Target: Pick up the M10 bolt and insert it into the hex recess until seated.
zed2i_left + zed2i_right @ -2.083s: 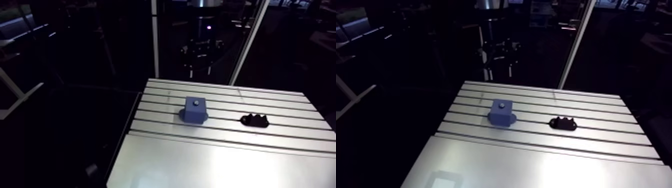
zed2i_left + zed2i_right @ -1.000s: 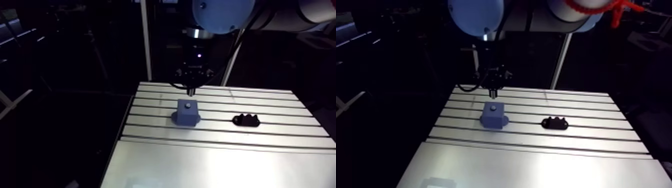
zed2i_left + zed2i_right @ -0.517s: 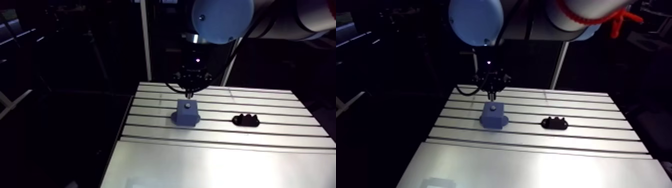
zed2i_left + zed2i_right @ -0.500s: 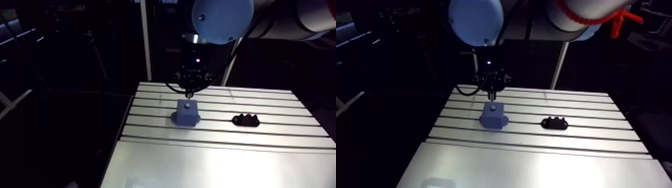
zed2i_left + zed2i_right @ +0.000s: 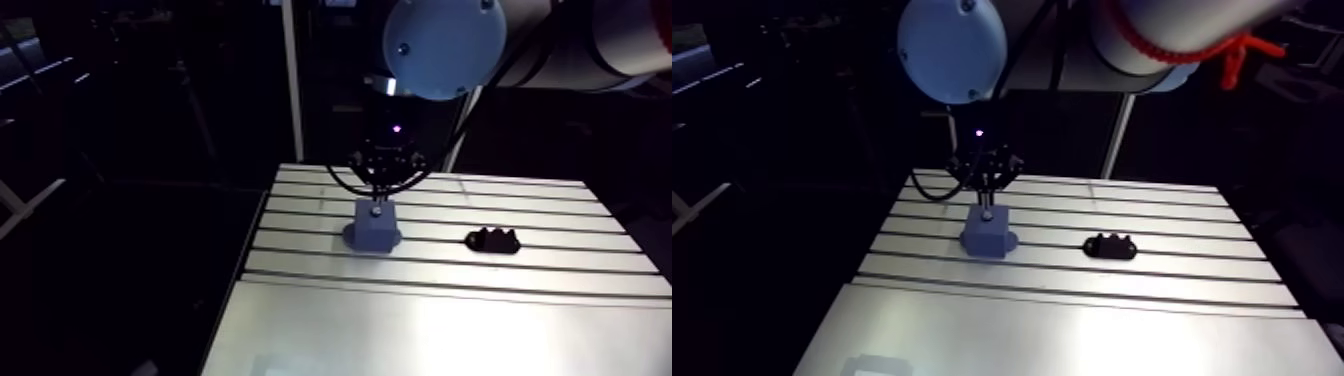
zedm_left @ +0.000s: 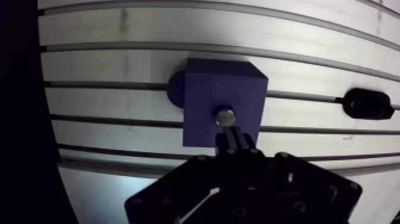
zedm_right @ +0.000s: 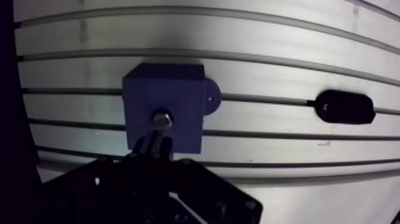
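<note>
**A:** Wrist view's up. Where's the M10 bolt?

**B:** The M10 bolt (image 6: 225, 115) is standing in the top face of the blue block (image 6: 202, 98), metal end up. The block sits on the slotted desk (image 6: 119, 36).

**A:** And the end effector?

**B:** The end effector (image 6: 233, 134) is right over the block. Its fingers (image 6: 241, 143) are squeezed together with only a seam between them. I see nothing clamped, and the tips are just beside the bolt. A black fixture (image 6: 368, 103) lies well apart from the block.
</note>
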Controlling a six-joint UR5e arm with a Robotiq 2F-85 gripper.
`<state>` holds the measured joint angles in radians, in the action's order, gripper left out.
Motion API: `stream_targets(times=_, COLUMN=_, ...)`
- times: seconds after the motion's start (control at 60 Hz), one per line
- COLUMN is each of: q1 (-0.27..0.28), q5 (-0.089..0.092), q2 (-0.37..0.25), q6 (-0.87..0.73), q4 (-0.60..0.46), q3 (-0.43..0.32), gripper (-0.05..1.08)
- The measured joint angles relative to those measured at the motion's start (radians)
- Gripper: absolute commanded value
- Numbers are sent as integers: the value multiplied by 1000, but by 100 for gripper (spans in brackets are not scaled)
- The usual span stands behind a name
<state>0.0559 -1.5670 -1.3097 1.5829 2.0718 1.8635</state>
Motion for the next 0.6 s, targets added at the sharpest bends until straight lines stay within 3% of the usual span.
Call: stream_targets(times=0.6, q1=2, q5=1, q2=21, q6=1, q4=22, q3=12, gripper=108)
